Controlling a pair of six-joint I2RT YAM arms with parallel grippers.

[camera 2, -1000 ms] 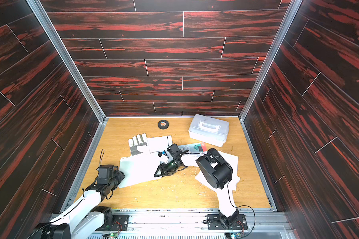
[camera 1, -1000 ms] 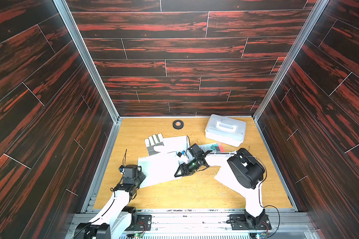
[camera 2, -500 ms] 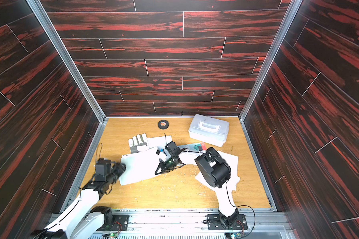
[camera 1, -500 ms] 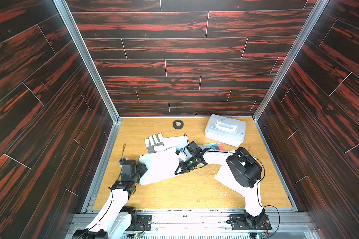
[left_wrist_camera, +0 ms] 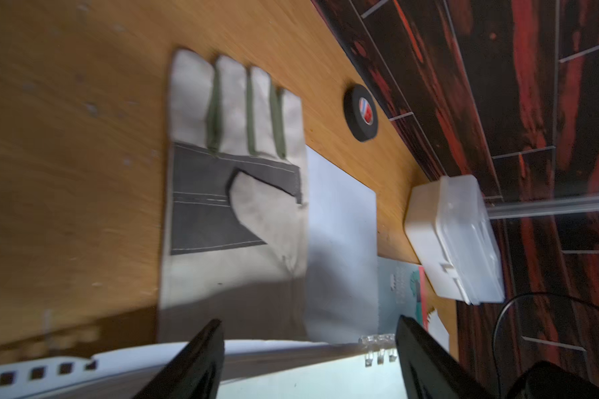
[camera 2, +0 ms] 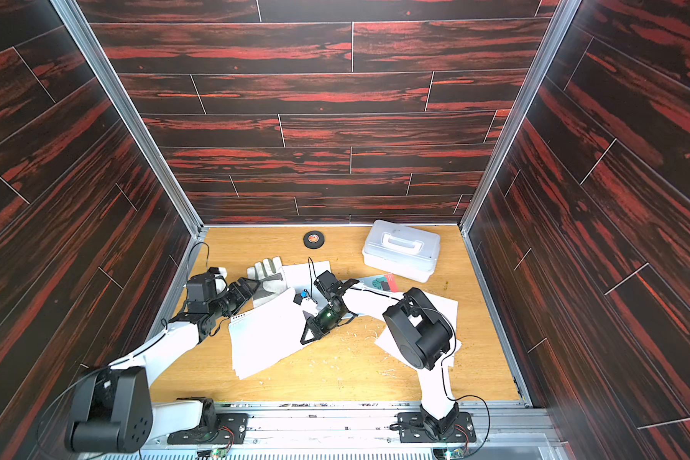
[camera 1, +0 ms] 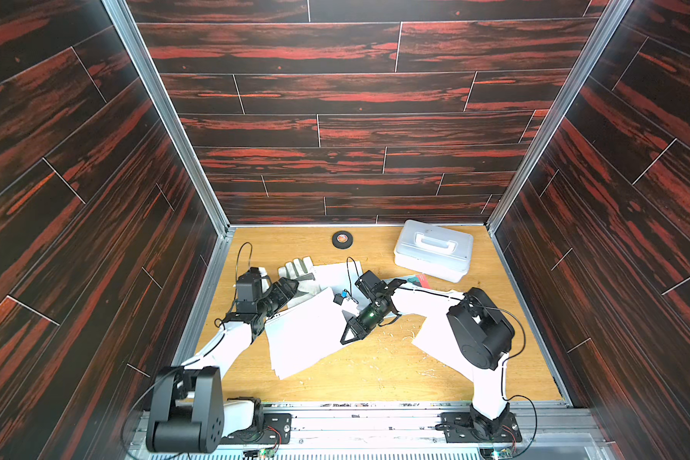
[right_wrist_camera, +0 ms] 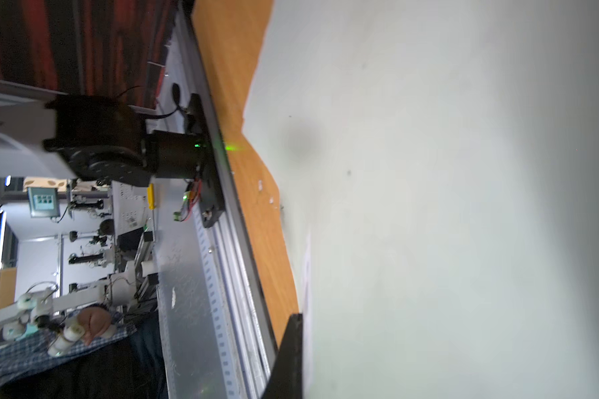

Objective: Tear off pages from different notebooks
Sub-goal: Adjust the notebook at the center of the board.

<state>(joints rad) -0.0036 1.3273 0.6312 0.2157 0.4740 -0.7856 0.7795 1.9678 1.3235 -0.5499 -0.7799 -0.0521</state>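
Observation:
A large white notebook [camera 1: 307, 334] [camera 2: 263, 338] lies open at the middle of the table, its top page [right_wrist_camera: 429, 207] raised along the right edge. My right gripper [camera 1: 349, 338] [camera 2: 307, 336] [right_wrist_camera: 301, 331] is shut on that page edge; only one dark finger [right_wrist_camera: 291, 352] shows, flat against the paper. My left gripper [camera 1: 285, 288] [camera 2: 252, 288] [left_wrist_camera: 308, 345] is open, its jaws straddling the notebook's spiral-bound edge [left_wrist_camera: 377, 345] without touching it. A small notebook [camera 1: 417, 280] [left_wrist_camera: 405, 286] with teal and coral print lies behind the right arm. Loose white pages [camera 1: 427, 338] [camera 2: 443, 306] lie under that arm.
A white-and-grey work glove [camera 1: 295, 271] [left_wrist_camera: 236, 193] lies just beyond the left gripper, partly on a white sheet [left_wrist_camera: 339, 241]. A black tape roll [camera 1: 342, 240] [left_wrist_camera: 360, 112] sits near the back wall. A translucent box [camera 1: 435, 249] [left_wrist_camera: 453, 238] stands back right. Paper scraps [camera 1: 399, 330] litter the wood.
My left arm has reached away from the front edge to the notebook's far corner by the glove, its jaws opening. My right gripper has shut on the page edge.

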